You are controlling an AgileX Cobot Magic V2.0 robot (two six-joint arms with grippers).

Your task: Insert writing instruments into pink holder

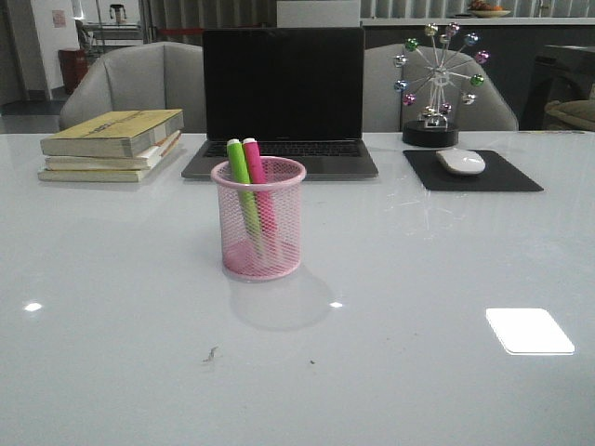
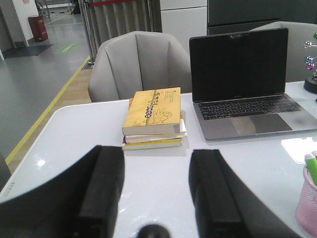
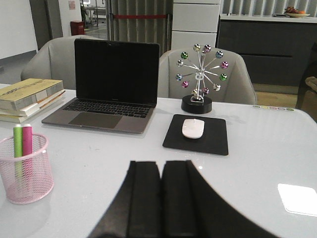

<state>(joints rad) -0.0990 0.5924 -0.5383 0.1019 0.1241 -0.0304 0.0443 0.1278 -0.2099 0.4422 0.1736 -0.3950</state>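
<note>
The pink wire-mesh holder [image 1: 259, 232] stands upright on the white table, in front of the laptop. Inside it lean a green highlighter [image 1: 243, 182] and a pink highlighter [image 1: 257, 186], side by side, tops above the rim. The right wrist view shows the holder [image 3: 26, 168] with the green highlighter [image 3: 18, 141] and pink highlighter [image 3: 27, 140] in it. The left wrist view catches only the holder's edge [image 2: 308, 206]. My left gripper [image 2: 157, 158] is open over bare table, nothing between its fingers. My right gripper [image 3: 161, 166] is shut and empty. Neither gripper appears in the front view.
A dark laptop [image 1: 283, 102] stands open behind the holder. A stack of books [image 1: 112, 145] lies at the back left. A white mouse [image 1: 460, 162] rests on a black pad [image 1: 471, 171] at the back right, with a ball ornament [image 1: 435, 88] behind it.
</note>
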